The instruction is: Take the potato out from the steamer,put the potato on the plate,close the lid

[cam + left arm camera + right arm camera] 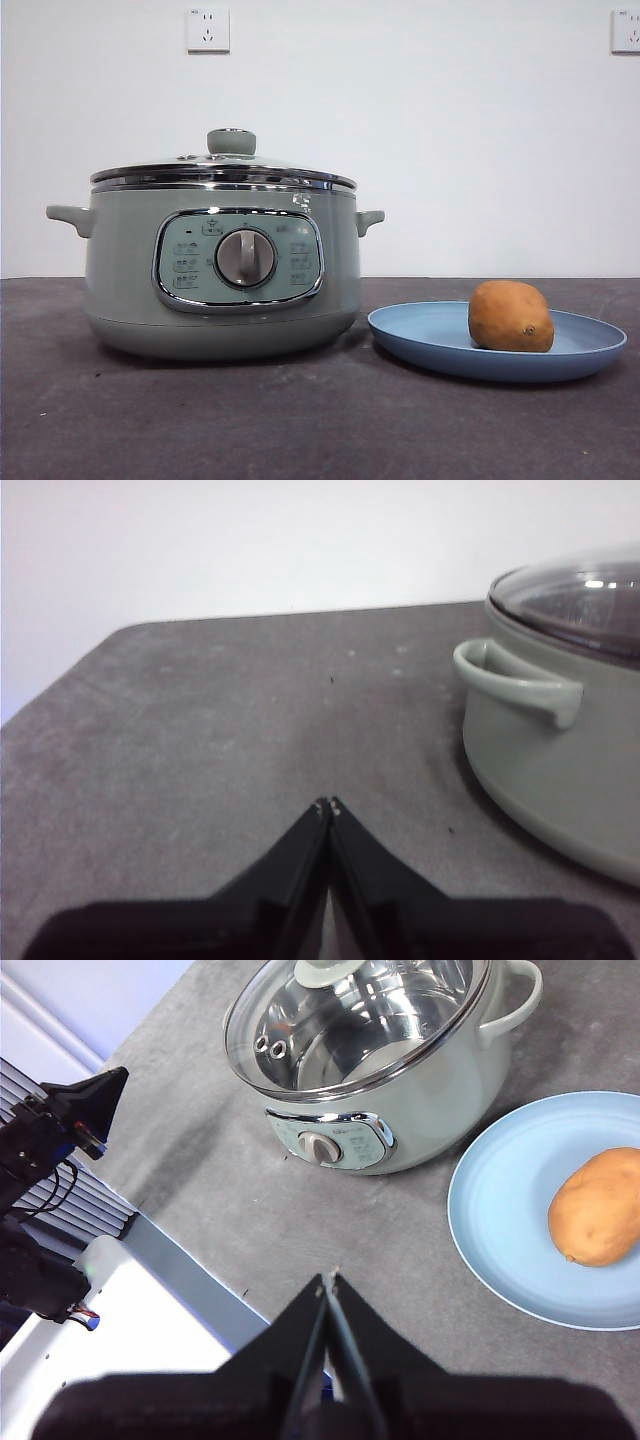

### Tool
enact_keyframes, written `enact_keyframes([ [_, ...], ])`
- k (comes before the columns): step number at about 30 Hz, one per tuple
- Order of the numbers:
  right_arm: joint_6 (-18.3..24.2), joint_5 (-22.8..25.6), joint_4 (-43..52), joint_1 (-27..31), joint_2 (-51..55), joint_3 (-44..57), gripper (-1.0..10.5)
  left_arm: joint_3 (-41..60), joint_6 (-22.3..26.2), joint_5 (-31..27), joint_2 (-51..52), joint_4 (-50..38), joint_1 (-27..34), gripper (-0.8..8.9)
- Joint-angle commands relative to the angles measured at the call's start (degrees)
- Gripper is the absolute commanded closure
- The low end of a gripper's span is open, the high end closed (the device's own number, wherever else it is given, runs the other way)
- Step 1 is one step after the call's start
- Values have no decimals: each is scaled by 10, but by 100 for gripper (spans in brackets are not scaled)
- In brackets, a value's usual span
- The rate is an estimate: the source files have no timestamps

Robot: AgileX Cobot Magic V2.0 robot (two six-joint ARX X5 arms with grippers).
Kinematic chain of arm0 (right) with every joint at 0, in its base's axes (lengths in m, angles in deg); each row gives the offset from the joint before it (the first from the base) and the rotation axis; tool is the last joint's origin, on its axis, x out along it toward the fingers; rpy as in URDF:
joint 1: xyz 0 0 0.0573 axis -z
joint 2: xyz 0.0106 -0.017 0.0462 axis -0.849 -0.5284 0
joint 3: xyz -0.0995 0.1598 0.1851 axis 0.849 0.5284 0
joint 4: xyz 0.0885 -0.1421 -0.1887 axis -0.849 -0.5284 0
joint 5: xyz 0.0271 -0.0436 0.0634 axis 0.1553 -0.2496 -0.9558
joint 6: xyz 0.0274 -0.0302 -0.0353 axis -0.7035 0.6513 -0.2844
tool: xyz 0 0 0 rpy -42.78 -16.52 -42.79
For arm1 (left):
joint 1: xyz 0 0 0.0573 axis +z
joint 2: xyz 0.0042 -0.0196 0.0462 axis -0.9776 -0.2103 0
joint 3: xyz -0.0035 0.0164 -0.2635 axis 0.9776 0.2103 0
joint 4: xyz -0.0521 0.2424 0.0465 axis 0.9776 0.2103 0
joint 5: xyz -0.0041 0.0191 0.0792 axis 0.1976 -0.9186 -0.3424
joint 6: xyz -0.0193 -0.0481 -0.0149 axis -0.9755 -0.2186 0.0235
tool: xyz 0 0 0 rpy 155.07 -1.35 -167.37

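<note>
The sage-green steamer [222, 270] stands at the left of the front view with its glass lid [225, 172] resting closed on the rim. To its right, the orange-brown potato [511, 316] lies on the light-blue plate [420, 335]. The right wrist view looks down on the steamer [400, 1090], lid [350, 1035], plate [500, 1220] and potato [598, 1207]; my right gripper [329, 1282] is shut and empty, high above the table's near edge. My left gripper [327, 805] is shut and empty, low over the table beside the steamer's handle [515, 678].
Dark grey table top [300, 420] runs to a white wall with two sockets [208, 30]. The other arm [60, 1120] and a white base [120, 1340] show at the table's edge in the right wrist view.
</note>
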Motion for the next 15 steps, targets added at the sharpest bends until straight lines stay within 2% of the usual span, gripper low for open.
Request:
enact_keyframes([
  [1,-3,2,0,-1,0,-3,946,9,-3,0,4,19,2,817],
  [15,-3,2,0,-1,0,-3,946,9,-3,0,3,27,2,817],
])
